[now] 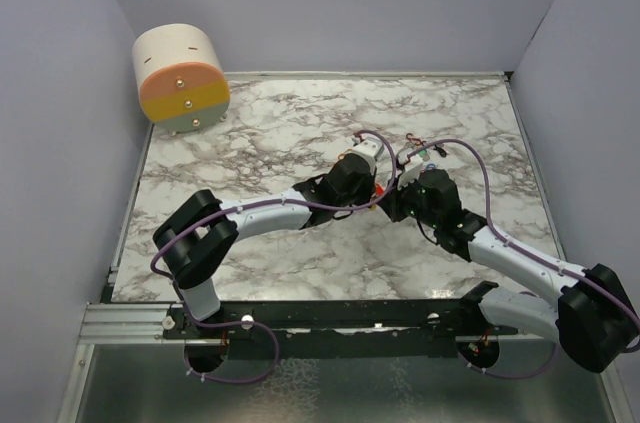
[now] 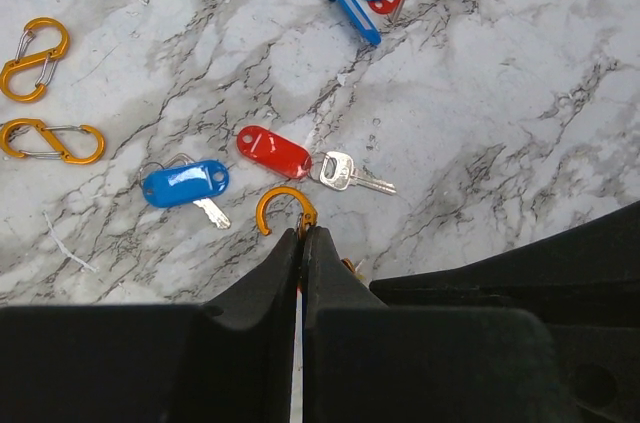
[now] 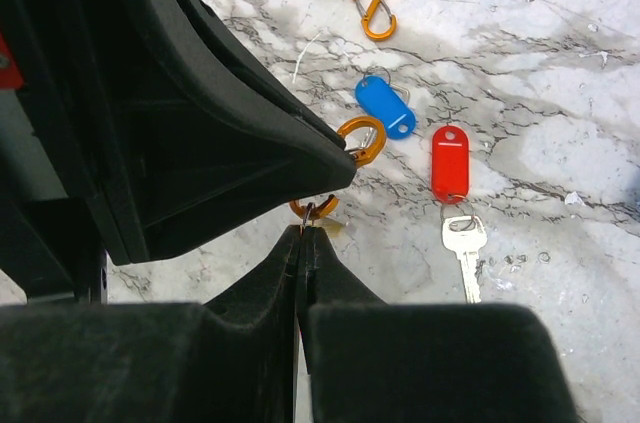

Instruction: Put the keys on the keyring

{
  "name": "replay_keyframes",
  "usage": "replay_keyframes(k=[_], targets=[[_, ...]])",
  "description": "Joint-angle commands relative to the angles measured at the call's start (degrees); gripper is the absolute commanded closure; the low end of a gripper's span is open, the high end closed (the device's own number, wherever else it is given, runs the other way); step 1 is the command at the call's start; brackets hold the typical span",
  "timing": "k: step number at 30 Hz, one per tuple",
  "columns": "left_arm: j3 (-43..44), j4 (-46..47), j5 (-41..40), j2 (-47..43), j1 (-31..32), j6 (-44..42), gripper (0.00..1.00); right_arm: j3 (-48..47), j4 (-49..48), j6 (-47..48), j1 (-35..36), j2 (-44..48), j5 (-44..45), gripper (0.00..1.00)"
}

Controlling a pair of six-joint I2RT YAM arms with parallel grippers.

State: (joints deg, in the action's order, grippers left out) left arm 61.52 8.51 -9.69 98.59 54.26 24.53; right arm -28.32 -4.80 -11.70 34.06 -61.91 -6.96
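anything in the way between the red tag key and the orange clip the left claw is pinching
Nothing visible. Only bare marble lies between the red-tagged key and the orange clip in the left claw; the blue-tagged key lies off to one side.

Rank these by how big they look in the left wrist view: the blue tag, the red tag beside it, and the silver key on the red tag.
1. Blue tag and red tag: alike, too close to rank.
2. Silver key: clearly slimmer, smallest.
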Motion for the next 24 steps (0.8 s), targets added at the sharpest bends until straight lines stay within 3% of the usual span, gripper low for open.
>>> replay_keyframes(k=[1, 4, 7, 13, 16, 24], targets=[[1.48, 1.65, -3.51, 0.07, -1.79, 1.25, 0.90, 0.13, -1.13, -0.06, 0.56, 1.63, -0.61, 0.99], [0.99, 1.96, -3.32, -0.22, -2.79, 2.20, 0.67, 0.04, -0.78, -0.16, 0.56, 2.34, -0.25, 0.99], [0.11, 2.71, -3.02, -0.73, -3.73, 3.09, 0.55, -0.27, -0.29, -0.35, 0.56, 2.71, 0.49, 0.99], [-2.34, 3.70, -4.00, -3.40, -5.43, 4.51, 0.42, -1.91, 2.08, -1.26, 0.57, 2.59, 4.73, 0.99], [-4.72, 4.48, -4.71, -5.11, -6.89, 5.40, 0.41, -2.96, 3.38, -2.10, 0.56, 2.44, 7.69, 0.99], [-9.94, 4.84, -6.69, -9.37, -8.74, 5.54, 0.18, -8.82, 8.10, -5.91, 0.56, -3.18, 19.34, 0.99]])
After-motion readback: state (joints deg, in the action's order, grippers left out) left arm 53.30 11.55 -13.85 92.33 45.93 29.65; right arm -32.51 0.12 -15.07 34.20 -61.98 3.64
